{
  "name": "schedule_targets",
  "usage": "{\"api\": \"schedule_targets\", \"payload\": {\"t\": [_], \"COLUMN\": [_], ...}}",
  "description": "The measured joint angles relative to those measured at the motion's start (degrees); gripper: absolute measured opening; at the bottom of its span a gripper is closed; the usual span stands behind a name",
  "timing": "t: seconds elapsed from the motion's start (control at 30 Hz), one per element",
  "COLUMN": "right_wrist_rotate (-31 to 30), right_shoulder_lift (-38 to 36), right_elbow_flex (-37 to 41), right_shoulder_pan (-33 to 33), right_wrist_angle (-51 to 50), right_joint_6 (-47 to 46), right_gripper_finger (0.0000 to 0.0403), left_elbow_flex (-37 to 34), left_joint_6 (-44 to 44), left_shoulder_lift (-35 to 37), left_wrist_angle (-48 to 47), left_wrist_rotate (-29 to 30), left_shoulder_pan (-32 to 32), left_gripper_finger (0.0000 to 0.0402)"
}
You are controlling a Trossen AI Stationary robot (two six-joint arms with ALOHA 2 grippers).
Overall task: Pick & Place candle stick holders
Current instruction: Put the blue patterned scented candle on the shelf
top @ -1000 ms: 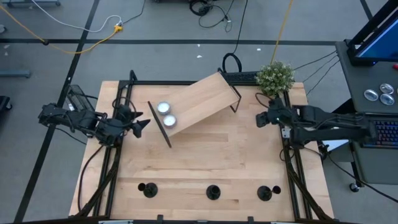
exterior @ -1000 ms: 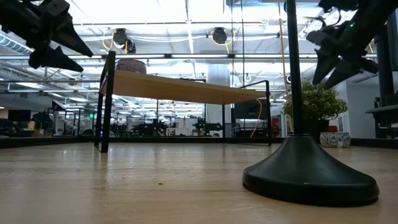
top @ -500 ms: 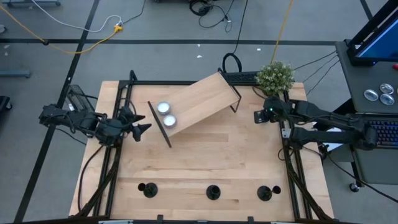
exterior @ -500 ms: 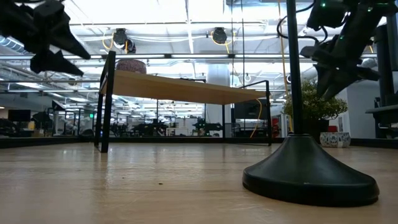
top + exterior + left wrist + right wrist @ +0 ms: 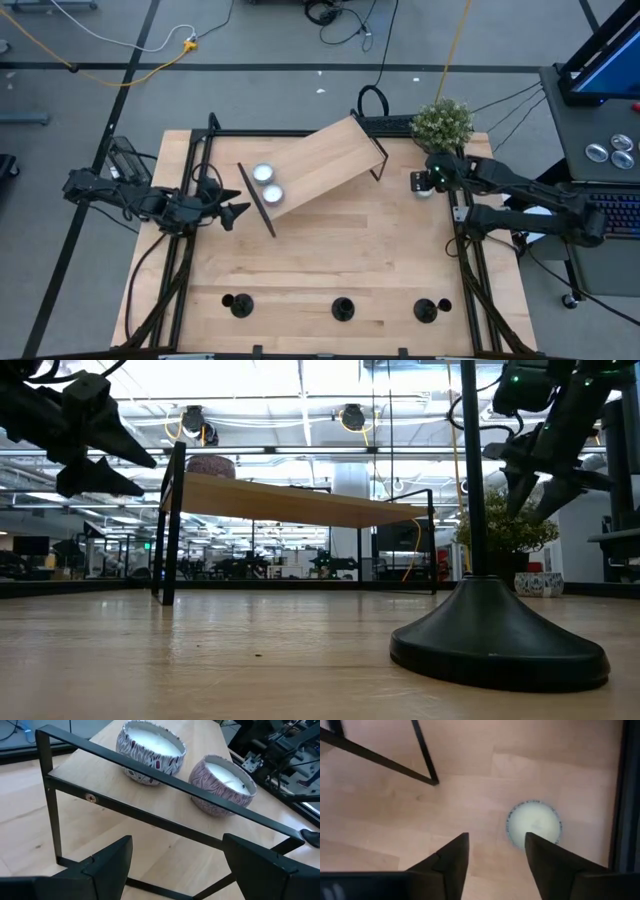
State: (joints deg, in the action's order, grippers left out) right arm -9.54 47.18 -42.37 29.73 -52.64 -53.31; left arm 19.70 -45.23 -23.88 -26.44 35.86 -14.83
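Seen from above: three black candle stick holders stood upright in a row along the near edge of the wooden table, well apart from one another and from both arms. Nearest of them filled the low view as a dark round base with a thin stem. Across the far half of the table lay a slanted wooden shelf on a black frame, carrying two round candles in patterned tins side by side near its left end. Left gripper hovered just beside that end of the shelf, fingers spread wide, holding nothing, pointed at the frame and the two candles. Right gripper hung at the far right of the table, near a small potted plant, aimed down over a pale round tealight disc on the tabletop, fingers parted, empty, disc showing mostly beyond the right fingertip, not touching it.
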Motion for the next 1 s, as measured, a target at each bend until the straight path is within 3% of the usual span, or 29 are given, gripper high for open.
{"api": "schedule_targets", "payload": {"t": [0.23,0.47,1.0], "right_wrist_rotate": [-0.64,-3.99,-4.18], "right_shoulder_lift": [4.17,7.98,18.74], "right_elbow_flex": [0.00,0.02,0.04], "right_shoulder_pan": [1.85,4.15,9.31], "right_wrist_angle": [-8.52,-8.48,-6.13], "right_joint_6": [-7.48,-12.05,-10.60], "right_gripper_finger": [0.0206,0.0189,0.0141], "left_elbow_flex": [0.00,0.00,0.04], "left_joint_6": [0.09,0.09,0.52], "left_shoulder_lift": [0.02,0.02,0.01], "left_wrist_angle": [0.00,-0.42,-0.50], "left_wrist_rotate": [0.02,0.02,0.04], "left_shoulder_pan": [0.00,0.00,0.01], "left_gripper_finger": [0.0310,0.0310,0.0310]}}
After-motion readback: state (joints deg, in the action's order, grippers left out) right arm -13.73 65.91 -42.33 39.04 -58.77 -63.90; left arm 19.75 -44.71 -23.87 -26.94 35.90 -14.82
